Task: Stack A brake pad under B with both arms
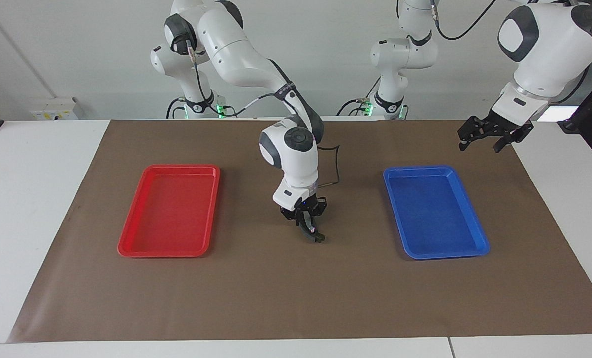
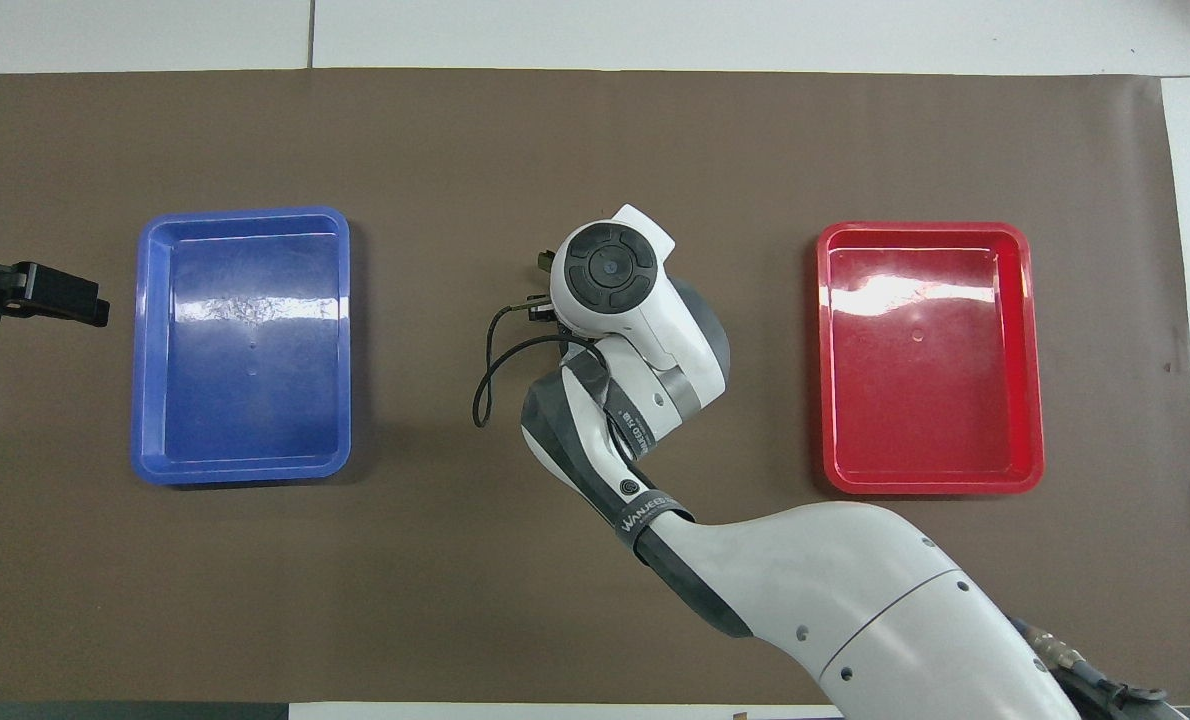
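The right gripper [image 1: 306,223] hangs low over the middle of the brown mat [image 1: 296,298], between the two trays. Its fingers are clenched, and a dark piece [image 1: 315,235] sticks out from the fingertips, apparently clamped there. The piece slants down from the fingers toward the mat, with its lower end pointing away from the robots. It is just at the mat or barely above it, and which cannot be told. Nor can it be told whether this is the short pad or the curved shoe. From overhead the right arm's wrist covers the spot almost entirely.

The left gripper [image 1: 489,138] hangs with its fingers spread and nothing in them, over the mat's edge at the left arm's end of the table, just beside the blue tray [image 1: 417,169]. It is well apart from the dark piece, so the right arm is by far the nearer. The left arm is drawing back from the blue tray.

By count there are two arms, one red tray [image 1: 168,168] and one blue tray, both bare inside, and one dark piece. A second brake part shows nowhere.
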`<move>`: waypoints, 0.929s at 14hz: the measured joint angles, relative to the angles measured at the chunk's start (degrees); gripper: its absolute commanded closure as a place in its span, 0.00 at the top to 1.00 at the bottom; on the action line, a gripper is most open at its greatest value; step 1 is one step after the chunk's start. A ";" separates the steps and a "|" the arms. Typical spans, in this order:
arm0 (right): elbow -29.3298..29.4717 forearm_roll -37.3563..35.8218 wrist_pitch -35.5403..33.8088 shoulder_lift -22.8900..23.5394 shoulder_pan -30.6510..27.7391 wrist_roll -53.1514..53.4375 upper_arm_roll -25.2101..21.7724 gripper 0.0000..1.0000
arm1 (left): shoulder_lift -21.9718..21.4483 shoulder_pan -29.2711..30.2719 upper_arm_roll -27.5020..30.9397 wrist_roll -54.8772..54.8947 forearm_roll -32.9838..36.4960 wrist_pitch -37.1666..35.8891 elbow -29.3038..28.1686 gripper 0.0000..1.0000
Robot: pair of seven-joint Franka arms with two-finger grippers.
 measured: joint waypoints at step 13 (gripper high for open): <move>-2.02 -0.02 1.32 0.03 0.16 0.00 0.05 1.00 | -0.06 1.13 -0.03 1.31 0.00 0.02 0.00 0.99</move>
